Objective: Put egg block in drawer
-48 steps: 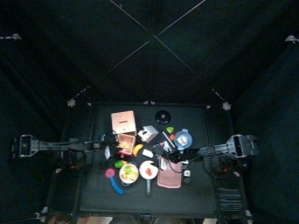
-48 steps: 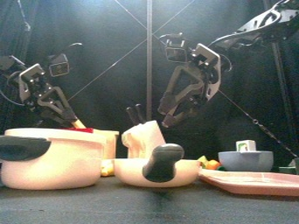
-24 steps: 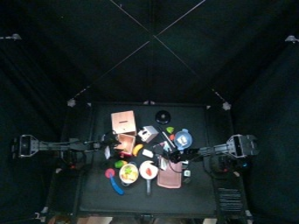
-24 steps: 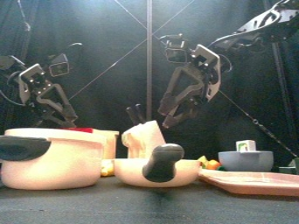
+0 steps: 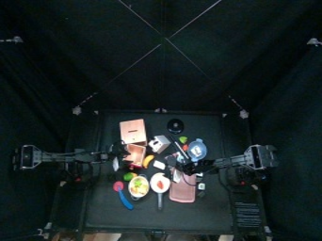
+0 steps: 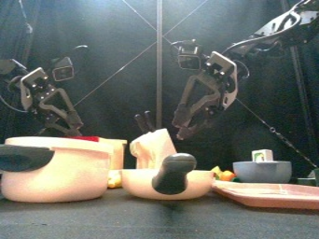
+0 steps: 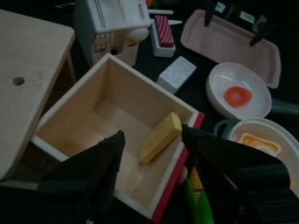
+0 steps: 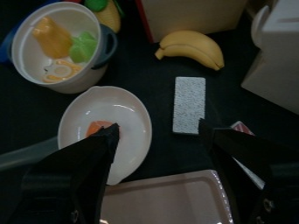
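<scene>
While the left claw (image 7: 163,157) gapes empty over the drawer (image 7: 111,131) (yellow block (image 7: 160,138) inside), the right claw (image 8: 158,144), open, needs withdrawing.

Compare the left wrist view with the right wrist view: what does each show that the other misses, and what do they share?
Only the left wrist view shows the open wooden drawer with a yellow block lying inside, and the left gripper open above it. Only the right wrist view shows the banana and the right gripper, open. Both show the grey sponge block, the white plate holding an orange piece, and the pink tray.
</scene>
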Motion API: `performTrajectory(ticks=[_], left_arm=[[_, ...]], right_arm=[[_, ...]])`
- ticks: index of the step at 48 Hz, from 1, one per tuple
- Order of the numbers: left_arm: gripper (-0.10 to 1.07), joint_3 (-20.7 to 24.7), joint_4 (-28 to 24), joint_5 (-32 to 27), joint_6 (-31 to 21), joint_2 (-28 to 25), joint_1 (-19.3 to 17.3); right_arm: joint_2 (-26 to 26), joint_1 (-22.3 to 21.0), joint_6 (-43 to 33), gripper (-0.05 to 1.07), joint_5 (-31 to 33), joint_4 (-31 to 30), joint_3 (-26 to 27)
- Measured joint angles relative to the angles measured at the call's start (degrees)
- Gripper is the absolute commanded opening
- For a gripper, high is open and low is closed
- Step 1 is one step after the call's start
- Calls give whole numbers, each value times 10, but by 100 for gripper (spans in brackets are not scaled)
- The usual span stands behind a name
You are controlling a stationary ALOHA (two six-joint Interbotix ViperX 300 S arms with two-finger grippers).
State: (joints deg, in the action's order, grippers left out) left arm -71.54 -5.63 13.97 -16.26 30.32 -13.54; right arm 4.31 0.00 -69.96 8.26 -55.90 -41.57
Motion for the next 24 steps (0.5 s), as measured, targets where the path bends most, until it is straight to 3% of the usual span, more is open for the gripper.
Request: performTrajectory(ticks=[24], left_arm=[[90,-1,-2,17,-1,3,4]], right_arm=[[19,-2,3,101,47,9,-31]])
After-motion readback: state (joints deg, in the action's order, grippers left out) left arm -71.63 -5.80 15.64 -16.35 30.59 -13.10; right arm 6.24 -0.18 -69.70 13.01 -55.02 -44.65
